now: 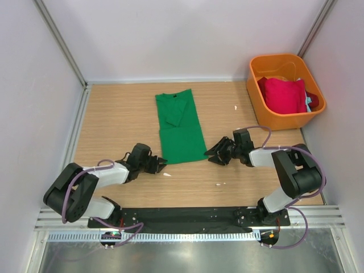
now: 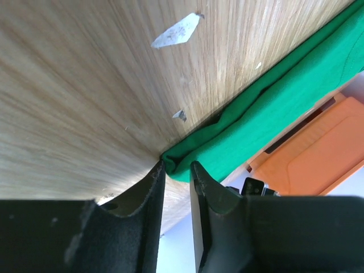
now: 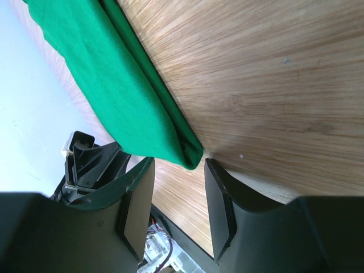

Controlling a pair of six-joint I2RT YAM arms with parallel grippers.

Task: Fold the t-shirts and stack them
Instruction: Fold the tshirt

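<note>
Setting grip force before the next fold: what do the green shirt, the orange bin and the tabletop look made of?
The green shirt looks like soft matte knit cloth, perhaps cotton: it folds with rounded edges. The bin looks like rigid smooth plastic, with a moulded rounded rim. The table shows matte wood grain; solid wood or laminate, I cannot tell.

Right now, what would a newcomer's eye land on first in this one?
The bright green t-shirt, folded into a long strip in the middle of the table, with the left arm and right arm set, jaws open, at its two near corners. Next, the orange bin at the far right corner, a crimson t-shirt heaped inside.
</note>
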